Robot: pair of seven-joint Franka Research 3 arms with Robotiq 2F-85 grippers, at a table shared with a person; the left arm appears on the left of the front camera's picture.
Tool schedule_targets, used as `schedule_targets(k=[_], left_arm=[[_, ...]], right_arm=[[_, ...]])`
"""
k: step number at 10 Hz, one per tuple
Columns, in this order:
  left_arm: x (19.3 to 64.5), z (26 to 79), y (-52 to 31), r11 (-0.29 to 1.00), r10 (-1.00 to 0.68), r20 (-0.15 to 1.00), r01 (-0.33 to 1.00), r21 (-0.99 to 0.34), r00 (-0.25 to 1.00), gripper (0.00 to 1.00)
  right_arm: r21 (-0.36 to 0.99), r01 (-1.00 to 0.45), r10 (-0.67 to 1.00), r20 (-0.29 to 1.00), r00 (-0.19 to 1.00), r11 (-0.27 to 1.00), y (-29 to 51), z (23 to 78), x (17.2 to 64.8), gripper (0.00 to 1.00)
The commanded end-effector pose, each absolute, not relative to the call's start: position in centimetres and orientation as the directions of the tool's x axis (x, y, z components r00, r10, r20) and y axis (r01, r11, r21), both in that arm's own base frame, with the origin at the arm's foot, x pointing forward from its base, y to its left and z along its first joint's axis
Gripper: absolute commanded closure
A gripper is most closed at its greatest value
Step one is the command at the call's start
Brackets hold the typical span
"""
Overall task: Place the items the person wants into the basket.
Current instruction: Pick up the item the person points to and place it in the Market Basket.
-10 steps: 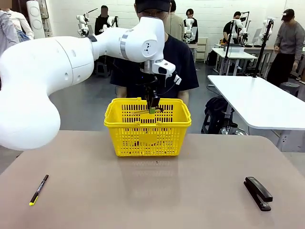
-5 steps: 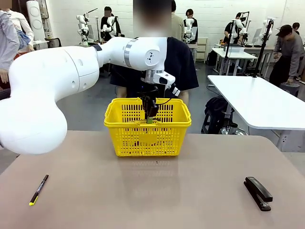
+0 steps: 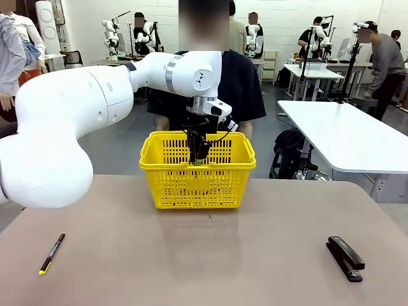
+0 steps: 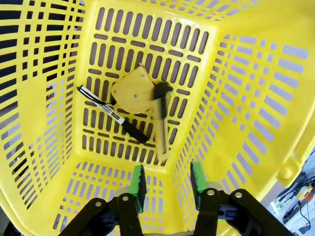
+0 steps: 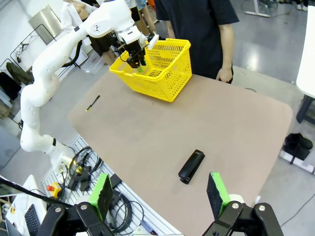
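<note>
Three items are lying together on the slotted floor of the basket [image 4: 147, 69], seen straight ahead of the left gripper [image 4: 166, 181] in its wrist view: the yellow tape measure [image 4: 133, 91] is sitting beyond the fingertips, the black marker [image 4: 112, 115] is lying diagonally against the tape measure's near edge, and the small hammer [image 4: 160, 123] is lying lengthwise on the other side, its dark end resting over the tape measure and its pale end pointing back toward the green pads [image 4: 138, 181]. The left gripper is hanging inside the basket with its jaws parted and nothing between them; none of the three items is touching the pads. In the front view the left gripper [image 3: 199, 153] is reaching down past the basket's rim [image 3: 197, 167], with the person [image 3: 239, 83] in the dark T-shirt standing just behind the basket at the far side of the table [image 3: 204, 255]. The right gripper [image 5: 160, 194] is hovering high above the near table edge, its jaws standing wide apart and holding nothing. Below and ahead of it the black stapler [image 5: 191, 166] is lying on the table; farther ahead, well apart, a thin pen [image 5: 93, 103] is lying near the basket [image 5: 155, 69].
</note>
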State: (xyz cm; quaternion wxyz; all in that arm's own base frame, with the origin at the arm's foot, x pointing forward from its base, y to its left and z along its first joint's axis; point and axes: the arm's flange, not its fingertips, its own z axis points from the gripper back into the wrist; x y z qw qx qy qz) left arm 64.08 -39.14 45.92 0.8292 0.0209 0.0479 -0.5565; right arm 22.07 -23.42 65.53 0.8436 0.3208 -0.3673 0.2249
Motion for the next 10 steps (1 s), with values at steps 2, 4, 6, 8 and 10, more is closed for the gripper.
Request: schedule_targets(k=[2, 4, 6, 8, 10], left_arm=[[66.96, 47.38, -40.49, 0.374, -0.922, -0.116, 0.927, -0.012, 0.37, 0.0], [66.84, 47.36, -40.4, 0.373, -0.922, -0.113, 0.928, -0.014, 0.37, 0.0], [66.83, 47.31, -40.38, 0.374, -0.922, -0.116, 0.927, -0.019, 0.369, 0.0], [66.83, 47.36, -40.31, 0.375, -0.922, -0.117, 0.927, -0.023, 0.37, 0.0], [66.8, 47.44, -40.18, 0.375, -0.922, -0.116, 0.927, -0.028, 0.37, 0.0]], right_arm=[[0.372, -0.634, 0.144, 0.779, 0.611, 0.678, -23.43, 65.74, 22.14, 0.0], [0.372, -0.634, 0.144, 0.779, 0.611, 0.678, -23.43, 65.74, 22.14, 0.0], [0.372, -0.634, 0.144, 0.779, 0.611, 0.678, -23.43, 65.74, 22.14, 0.0], [0.372, -0.634, 0.144, 0.779, 0.611, 0.678, -23.43, 65.74, 22.14, 0.0], [0.372, -0.634, 0.144, 0.779, 0.611, 0.678, -23.43, 65.74, 22.14, 0.0]])
